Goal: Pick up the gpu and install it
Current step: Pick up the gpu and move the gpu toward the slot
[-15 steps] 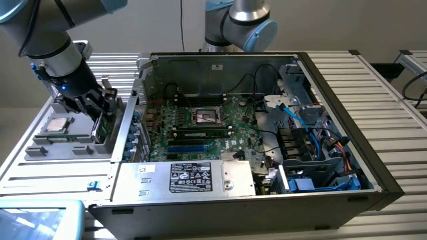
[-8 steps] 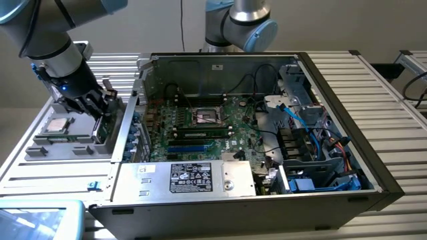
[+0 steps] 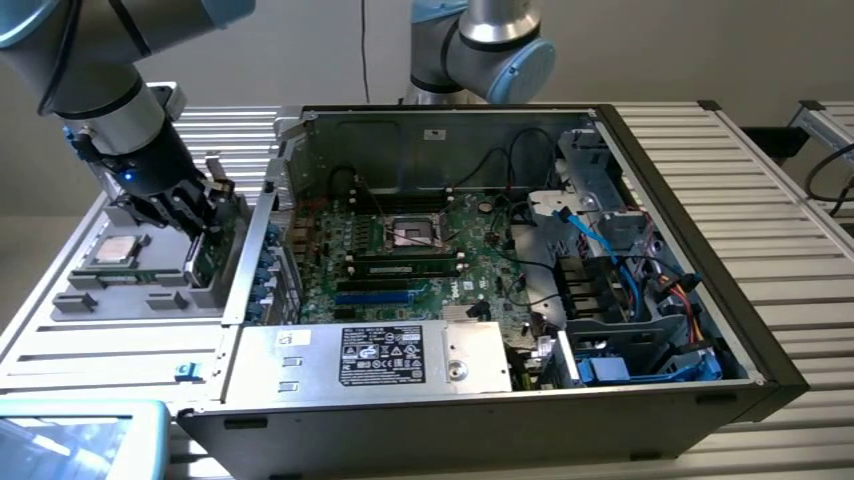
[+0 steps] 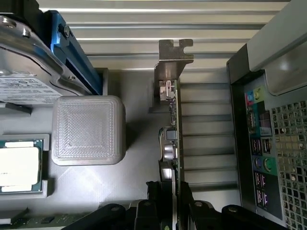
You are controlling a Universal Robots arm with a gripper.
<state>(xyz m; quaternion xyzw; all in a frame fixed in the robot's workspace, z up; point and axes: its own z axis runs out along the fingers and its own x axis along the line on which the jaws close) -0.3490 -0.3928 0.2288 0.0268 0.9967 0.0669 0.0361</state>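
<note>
Slatted metal table point(image 3: 767, 170), bearing one open computer case point(image 3: 694, 300) and, just beside the case's rear panel on the exterior view's left, one grey parts tray point(image 3: 134, 298). Item one: the gpu point(image 4: 174, 125), green card, standing on edge in the tray slot nearest the case, its silver bracket point(image 4: 172, 57) at the end away from my gripper. Item two: my gripper point(image 4: 167, 194), lowered over that slot, clenched on the gpu, one finger point(image 4: 152, 199) against each face of the card; the card sits in its slot, not lifted. Item three: a textured grey block point(image 4: 88, 129) in the tray, one place farther from the case than the gpu. Item four: a processor chip point(image 3: 118, 250) in its own recess, farther again from the case. Item five: a silver labelled hard drive point(image 4: 24, 84) beside a blue holder point(image 4: 79, 57). Item six, inside the case: motherboard point(image 3: 400, 215), seated memory stick point(image 3: 400, 268), labelled power supply point(image 3: 380, 355). Item seven: a second arm point(image 3: 481, 45), behind the case.
</note>
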